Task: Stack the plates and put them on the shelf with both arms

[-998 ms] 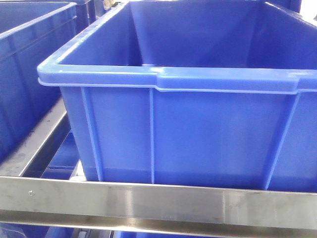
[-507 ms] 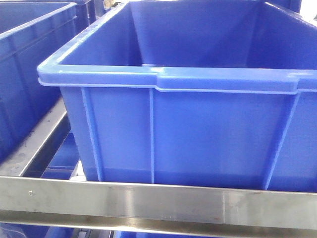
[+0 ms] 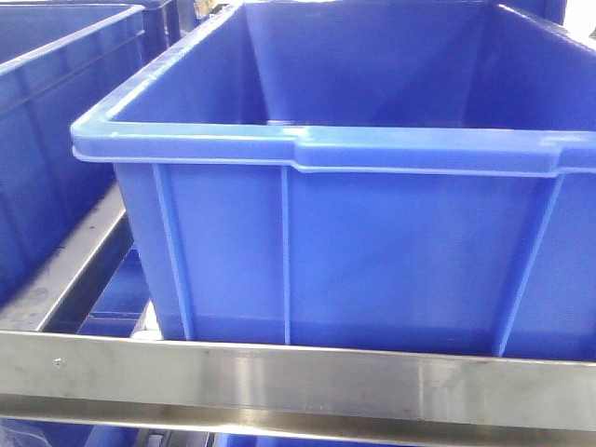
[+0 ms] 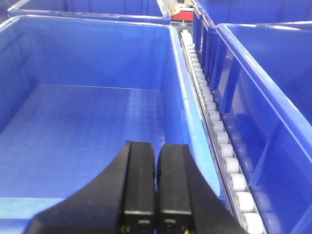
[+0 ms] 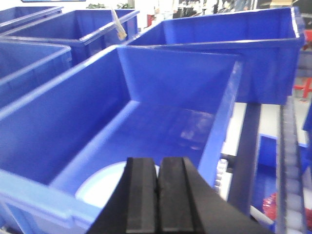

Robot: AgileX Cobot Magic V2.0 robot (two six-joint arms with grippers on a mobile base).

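Plate (image 5: 100, 187), pale and glossy, in blue crate (image 5: 48, 122); both arms' fingers (image 5: 157, 192) pressed together, empty.

front view close on crate (image 3: 372, 261) side, wrist views looking down into crates

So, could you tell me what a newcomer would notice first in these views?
Deep blue crates fill every view, the nearest sitting just behind the shelf's steel front rail. A pale plate lies in one crate, under the shut right gripper. The left gripper, also shut, hangs over an empty crate.
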